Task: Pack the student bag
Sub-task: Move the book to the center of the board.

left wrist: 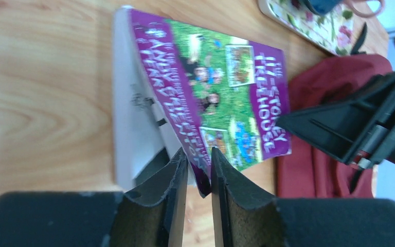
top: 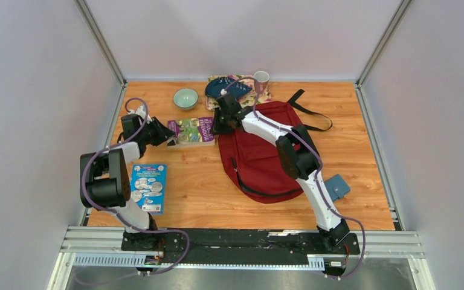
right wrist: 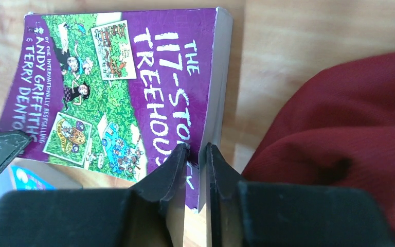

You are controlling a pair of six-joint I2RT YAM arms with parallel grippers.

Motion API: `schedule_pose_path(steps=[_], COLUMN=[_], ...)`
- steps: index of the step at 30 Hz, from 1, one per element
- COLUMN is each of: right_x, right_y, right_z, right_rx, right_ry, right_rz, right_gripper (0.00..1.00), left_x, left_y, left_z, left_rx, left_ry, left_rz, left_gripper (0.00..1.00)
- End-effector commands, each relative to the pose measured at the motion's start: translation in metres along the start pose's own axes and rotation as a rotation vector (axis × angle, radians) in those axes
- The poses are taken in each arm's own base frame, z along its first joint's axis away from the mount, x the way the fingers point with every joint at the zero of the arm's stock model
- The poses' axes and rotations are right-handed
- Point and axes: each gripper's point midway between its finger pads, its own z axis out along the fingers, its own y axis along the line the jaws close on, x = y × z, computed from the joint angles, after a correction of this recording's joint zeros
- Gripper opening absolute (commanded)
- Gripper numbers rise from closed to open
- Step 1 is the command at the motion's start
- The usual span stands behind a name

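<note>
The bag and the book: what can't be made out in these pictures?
Bag opening: top view, the right arm lies across its top; open or zipped, cannot tell.
Book title: right wrist view, a finger covers its last letters.
Wallet: top view, partly behind that arm.

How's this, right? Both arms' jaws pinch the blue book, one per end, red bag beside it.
No: they pinch the purple book, as both wrist views show; the blue book lies apart, by the left arm. The rest holds: one per end, red bag beside it.
</note>
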Motion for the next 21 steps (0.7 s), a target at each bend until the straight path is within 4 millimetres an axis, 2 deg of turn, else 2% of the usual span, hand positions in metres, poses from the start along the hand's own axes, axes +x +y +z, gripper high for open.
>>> schedule_pose_path(steps=[1,2,3,4,7,8,11,14,15,18,21], right_x=[0.05,0.054,0.056,0.071,0.076,0.076,0.073,0.068,0.067,0.065,0.065], right_y=[0.076,0.077,0.08,0.076,0.062,0.06,0.057,0.061,0.062,0.063,0.062], right_z=[-0.031,-0.033,-0.038,-0.037,-0.036,-0.037,-0.039,-0.041,-0.041,-0.041,-0.039], right_rx=[-0.215,-0.215,-0.216,-0.198,-0.138,-0.125,-0.105,-0.108,-0.108,-0.107,-0.102], right_ry=[0.103,0.109,0.105,0.126,0.11,0.107,0.09,0.081,0.079,0.073,0.073], right_rz=[-0.086,-0.089,-0.095,-0.102,-0.076,-0.064,-0.066,-0.072,-0.072,-0.073,-0.069], right_gripper=[0.14,0.14,0.14,0.16,0.23,0.25,0.34,0.38,0.39,0.42,0.47], left_x=[0.018,0.024,0.024,0.025,0.033,0.041,0.049,0.045,0.036,0.021,0.005], left_y=[-0.031,-0.028,-0.023,-0.019,-0.002,0.003,0.019,0.03,0.032,0.024,0.025], left_z=[-0.027,-0.032,-0.038,-0.04,-0.048,-0.051,-0.058,-0.069,-0.074,-0.079,-0.083], left_rx=[0.062,0.037,-0.002,-0.028,-0.131,-0.157,-0.255,-0.343,-0.371,-0.331,-0.32], left_ry=[0.024,0.034,0.013,0.011,0.035,0.065,0.086,0.064,0.031,-0.008,-0.031], left_rz=[-0.001,0.004,0.01,0.013,0.016,0.011,0.005,0.018,0.025,0.031,0.017], left_gripper=[0.29,0.3,0.34,0.38,0.48,0.49,0.57,0.62,0.67,0.7,0.71])
